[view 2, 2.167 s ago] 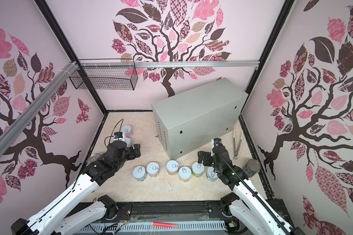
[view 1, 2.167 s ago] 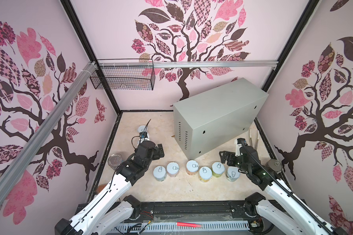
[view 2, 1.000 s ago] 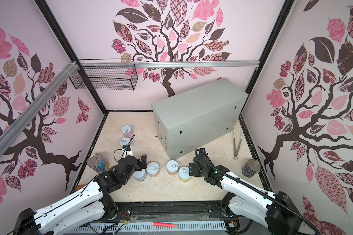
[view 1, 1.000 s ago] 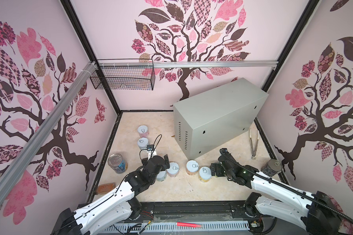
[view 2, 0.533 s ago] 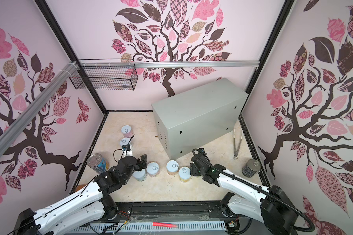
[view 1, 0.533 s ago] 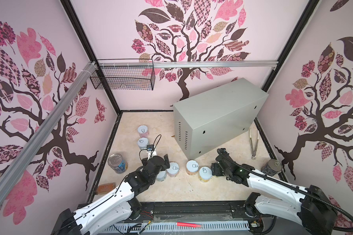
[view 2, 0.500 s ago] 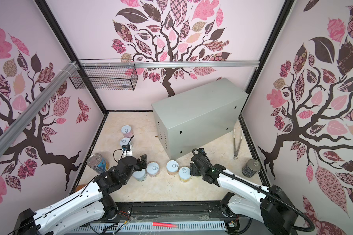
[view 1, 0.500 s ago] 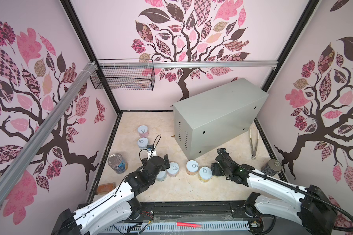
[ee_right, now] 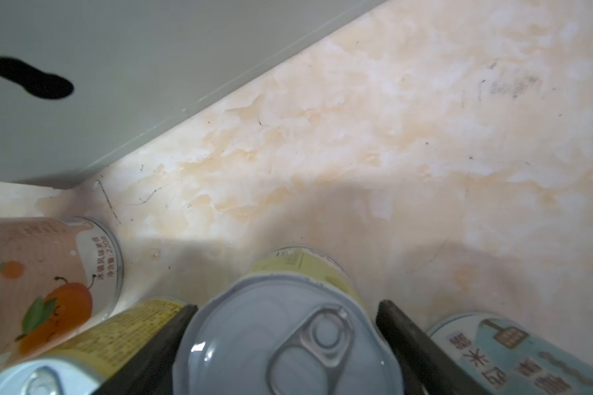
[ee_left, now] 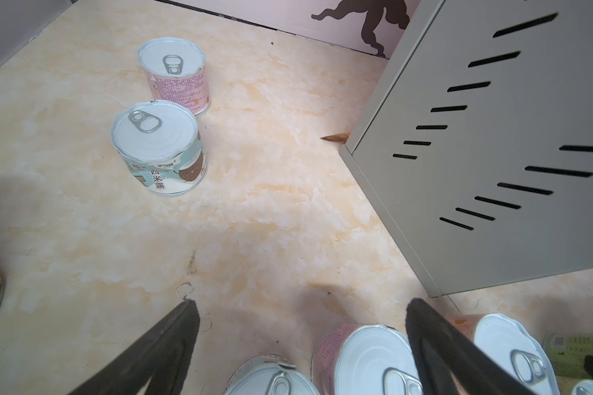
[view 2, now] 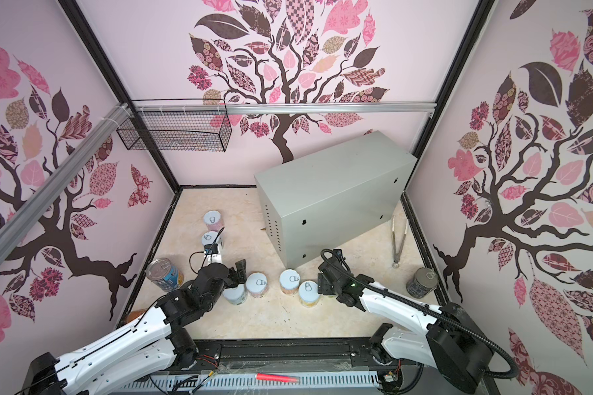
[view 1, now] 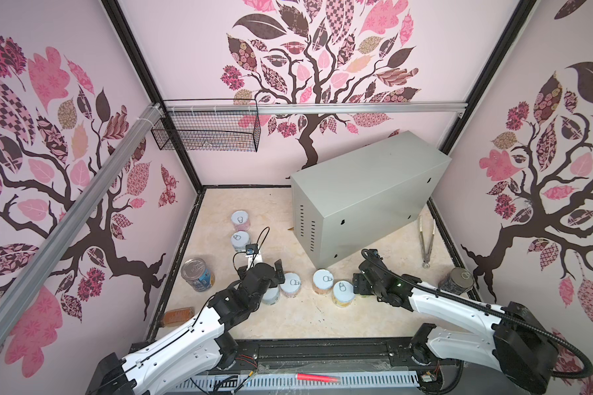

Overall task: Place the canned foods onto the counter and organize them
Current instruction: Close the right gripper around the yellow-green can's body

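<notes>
Movement since earlier frame: both arms have dropped low over the front row; left hand has pulled back from the far teal can; right hand has shifted inward along the row.
Left hand state: spread fully, holding nothing; pink-labelled can sits below its fingers.
Right hand state: spread, one finger each side of the yellow-green can, not clamped.
Task target: grey metal box stands beyond both hands.
Support: surface carries every can in view.

cans in front of counter, tongs rt
</notes>
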Controlling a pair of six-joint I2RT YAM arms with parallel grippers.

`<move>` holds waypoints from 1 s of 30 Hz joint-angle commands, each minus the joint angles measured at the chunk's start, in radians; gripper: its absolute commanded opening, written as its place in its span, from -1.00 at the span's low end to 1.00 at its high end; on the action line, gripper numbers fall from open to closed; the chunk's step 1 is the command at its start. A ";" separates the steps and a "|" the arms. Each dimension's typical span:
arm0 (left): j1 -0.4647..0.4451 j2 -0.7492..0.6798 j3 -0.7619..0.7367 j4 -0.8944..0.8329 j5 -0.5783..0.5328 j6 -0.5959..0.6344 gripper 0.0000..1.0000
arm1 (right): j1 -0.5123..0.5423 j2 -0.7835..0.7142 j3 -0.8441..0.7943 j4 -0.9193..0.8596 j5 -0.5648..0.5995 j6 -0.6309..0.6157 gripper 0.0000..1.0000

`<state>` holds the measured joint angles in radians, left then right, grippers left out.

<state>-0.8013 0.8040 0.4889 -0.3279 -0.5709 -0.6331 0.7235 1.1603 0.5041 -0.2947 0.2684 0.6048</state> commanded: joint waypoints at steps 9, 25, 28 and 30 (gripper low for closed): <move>-0.004 -0.032 -0.037 0.020 0.005 -0.003 0.96 | -0.001 0.084 0.022 -0.082 0.009 -0.003 0.88; -0.004 -0.015 -0.015 0.021 0.024 0.017 0.96 | -0.002 0.025 0.021 -0.078 0.014 -0.017 0.04; -0.004 -0.008 0.003 0.007 0.036 -0.004 0.96 | -0.001 0.005 0.030 -0.089 0.016 -0.019 -0.02; -0.004 -0.008 0.010 0.000 0.061 -0.018 0.96 | -0.002 -0.011 0.042 -0.106 0.019 -0.024 -0.02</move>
<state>-0.8013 0.7971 0.4767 -0.3244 -0.5423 -0.6331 0.7242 1.1980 0.5041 -0.3714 0.2653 0.5900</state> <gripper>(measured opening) 0.981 0.773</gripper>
